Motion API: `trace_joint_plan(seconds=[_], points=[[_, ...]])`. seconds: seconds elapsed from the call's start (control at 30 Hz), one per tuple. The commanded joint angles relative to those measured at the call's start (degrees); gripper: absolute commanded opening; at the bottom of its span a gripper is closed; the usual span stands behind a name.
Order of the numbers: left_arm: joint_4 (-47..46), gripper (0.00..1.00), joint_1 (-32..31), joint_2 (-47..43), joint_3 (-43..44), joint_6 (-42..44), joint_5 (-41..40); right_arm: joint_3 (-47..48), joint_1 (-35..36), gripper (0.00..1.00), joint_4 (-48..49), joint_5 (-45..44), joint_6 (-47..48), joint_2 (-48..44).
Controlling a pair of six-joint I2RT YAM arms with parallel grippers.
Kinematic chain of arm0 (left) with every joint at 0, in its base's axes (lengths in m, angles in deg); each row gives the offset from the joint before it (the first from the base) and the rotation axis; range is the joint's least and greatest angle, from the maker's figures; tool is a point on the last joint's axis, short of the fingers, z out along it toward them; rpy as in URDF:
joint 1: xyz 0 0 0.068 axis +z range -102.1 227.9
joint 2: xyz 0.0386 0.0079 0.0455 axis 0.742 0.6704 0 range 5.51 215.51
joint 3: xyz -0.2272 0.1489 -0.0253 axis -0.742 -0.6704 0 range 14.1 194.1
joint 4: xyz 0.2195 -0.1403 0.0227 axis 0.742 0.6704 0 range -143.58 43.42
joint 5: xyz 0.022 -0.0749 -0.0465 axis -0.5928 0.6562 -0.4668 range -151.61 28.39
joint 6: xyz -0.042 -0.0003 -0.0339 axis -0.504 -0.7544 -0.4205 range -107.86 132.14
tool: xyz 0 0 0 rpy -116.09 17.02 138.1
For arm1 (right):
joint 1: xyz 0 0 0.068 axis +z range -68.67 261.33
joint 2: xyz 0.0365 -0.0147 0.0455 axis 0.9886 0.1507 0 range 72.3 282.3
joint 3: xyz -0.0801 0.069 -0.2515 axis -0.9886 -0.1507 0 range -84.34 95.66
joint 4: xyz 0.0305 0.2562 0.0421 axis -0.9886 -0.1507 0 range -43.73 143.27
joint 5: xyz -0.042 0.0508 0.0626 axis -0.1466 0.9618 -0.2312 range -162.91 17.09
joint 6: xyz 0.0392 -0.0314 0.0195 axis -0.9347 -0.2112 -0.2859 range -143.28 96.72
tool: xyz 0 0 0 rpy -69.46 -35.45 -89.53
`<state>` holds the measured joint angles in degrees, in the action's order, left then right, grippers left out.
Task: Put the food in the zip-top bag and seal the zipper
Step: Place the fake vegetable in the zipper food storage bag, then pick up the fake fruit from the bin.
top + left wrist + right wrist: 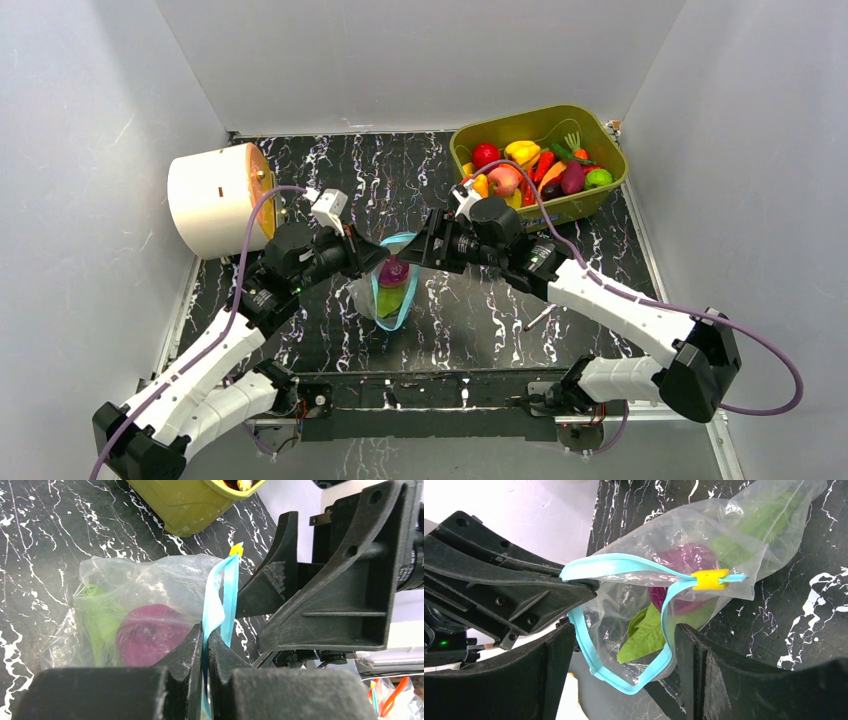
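Note:
The clear zip-top bag point(392, 290) hangs between my two grippers over the middle of the black table. It holds a purple onion point(684, 560) and a green leaf point(646, 637). Its light-blue zipper point(624, 564) stands open in a loop, with a yellow slider point(709, 579) at one end. My left gripper point(206, 637) is shut on the zipper strip point(220, 600) at the bag's edge. My right gripper point(624, 670) is open, its fingers point(694, 665) on either side of the bag's open mouth. More toy food point(530, 170) lies in the olive-green tub.
The olive-green tub point(590, 205) stands at the back right, close behind the right arm. A white cylinder point(210, 200) with an orange face lies at the back left. A thin stick-like object point(538, 318) lies on the table under the right forearm. White walls enclose the table.

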<state>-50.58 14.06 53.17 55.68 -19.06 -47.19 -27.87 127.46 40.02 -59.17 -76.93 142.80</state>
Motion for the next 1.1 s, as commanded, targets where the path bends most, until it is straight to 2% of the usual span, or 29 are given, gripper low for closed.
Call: trace_joint_plan(seconds=[0.0, 0.07, 0.17, 0.33, 0.43, 0.53, 0.8, 0.93, 1.07], points=[[0.16, 0.00, 0.16, -1.86, 0.33, 2.92, -0.89, 2.76, 0.33, 0.70, 4.25, 1.02, 2.58, -2.67], [1.25, 0.00, 0.18, -2.05, 0.10, 4.44, -1.98, 4.19, 0.30, 0.69, 3.47, 0.81, 4.39, -2.93], [2.77, 0.00, 0.17, -2.11, 0.64, 7.13, -3.51, 9.39, 0.28, 0.68, -1.97, -2.93, 13.12, -2.32], [5.54, 0.00, 0.14, -1.51, 6.36, 11.99, -5.96, 21.16, 0.15, 0.68, -15.74, -18.07, 25.97, 1.76], [5.68, 0.00, 0.12, -1.19, 9.36, 12.92, -6.08, 27.01, -0.64, 0.68, -20.53, -27.12, 32.13, 5.11], [4.67, 0.00, 0.18, -1.24, 9.54, 13.90, -5.31, 31.03, -3.09, 0.65, -22.34, -31.61, 36.73, 8.27], [2.64, 0.00, 0.17, -4.86, 0.71, 18.01, -6.35, 34.54, -16.22, 0.63, -22.63, -29.15, 42.68, 15.46], [1.25, 0.00, 0.17, -7.77, -4.09, 18.40, -5.81, 34.77, -21.37, 0.68, -21.99, -26.40, 44.81, 19.88], [2.01, 0.00, 0.18, -8.20, -3.86, 19.42, -5.37, 35.50, -24.71, 0.72, -21.37, -27.42, 46.31, 24.05]])
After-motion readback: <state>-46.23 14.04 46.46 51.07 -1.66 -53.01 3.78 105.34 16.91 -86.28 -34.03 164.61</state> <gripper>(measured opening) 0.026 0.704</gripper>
